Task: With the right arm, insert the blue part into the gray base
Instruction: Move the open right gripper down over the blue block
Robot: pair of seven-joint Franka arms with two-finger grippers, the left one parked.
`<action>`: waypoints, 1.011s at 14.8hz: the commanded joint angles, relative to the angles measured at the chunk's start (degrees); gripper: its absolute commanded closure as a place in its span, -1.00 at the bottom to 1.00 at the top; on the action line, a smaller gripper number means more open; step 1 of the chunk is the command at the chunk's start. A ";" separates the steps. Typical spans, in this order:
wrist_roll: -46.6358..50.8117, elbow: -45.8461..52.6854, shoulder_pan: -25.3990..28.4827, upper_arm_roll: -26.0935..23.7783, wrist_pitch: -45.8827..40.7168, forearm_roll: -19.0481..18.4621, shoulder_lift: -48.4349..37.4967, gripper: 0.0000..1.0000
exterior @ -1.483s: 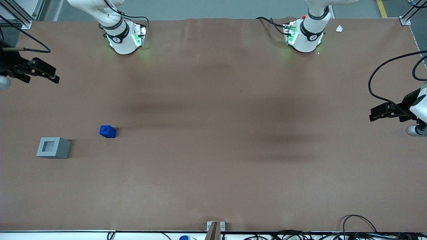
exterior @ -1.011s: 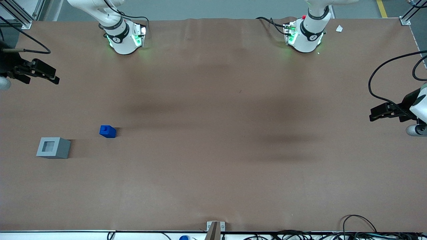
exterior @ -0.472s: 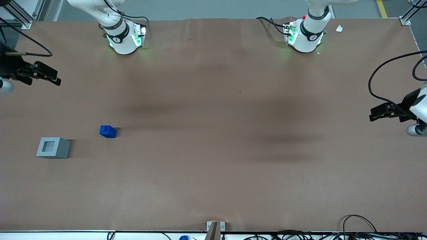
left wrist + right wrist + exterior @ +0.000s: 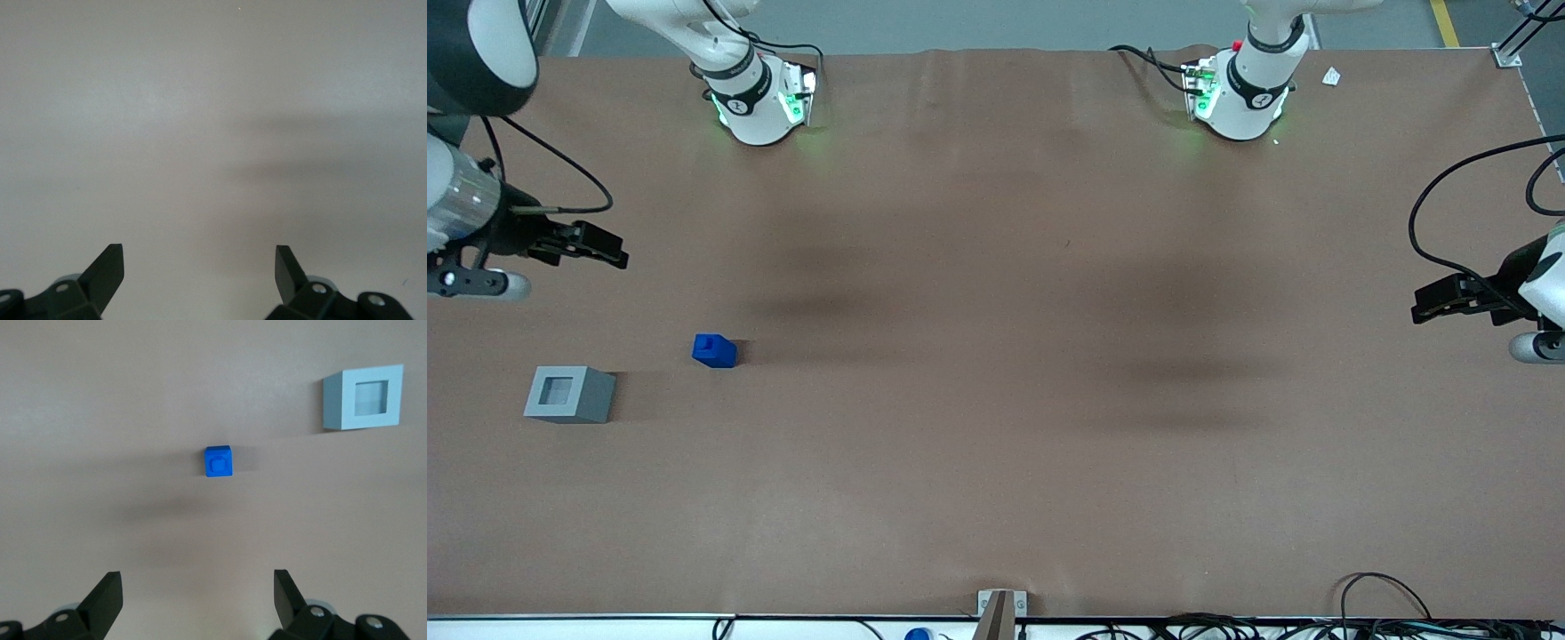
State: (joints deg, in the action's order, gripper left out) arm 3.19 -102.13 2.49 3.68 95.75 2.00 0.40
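The blue part (image 4: 713, 350) stands upright on the brown table, stub up, also in the right wrist view (image 4: 218, 461). The gray base (image 4: 569, 394) sits nearer the front camera, toward the working arm's end, its socket facing up; it also shows in the right wrist view (image 4: 363, 397). My right gripper (image 4: 609, 252) hangs above the table, farther from the front camera than the blue part and apart from it. Its fingers (image 4: 105, 595) are wide open with nothing between them.
The working arm's green-lit foot (image 4: 758, 105) stands at the table's back edge. A small bracket (image 4: 1000, 604) sits at the front edge. Cables (image 4: 1387, 613) lie along the front edge toward the parked arm's end.
My right gripper has swung in over the table, moving nearer the front camera and closer to the blue part. The blue part and gray base have not moved.
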 commanded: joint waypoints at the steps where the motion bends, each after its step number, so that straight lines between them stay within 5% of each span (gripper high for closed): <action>1: -0.29 -3.06 -0.91 -0.43 3.11 -0.50 0.91 -1.00; 8: -0.82 -18.26 -0.82 -0.52 25.05 -0.50 4.59 -1.00; 15: -4.77 -18.98 -0.64 -0.61 37.74 -0.50 15.49 -0.96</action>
State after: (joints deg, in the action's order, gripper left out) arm -0.72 -121.20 2.04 3.35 132.36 1.97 15.13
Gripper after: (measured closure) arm 0.000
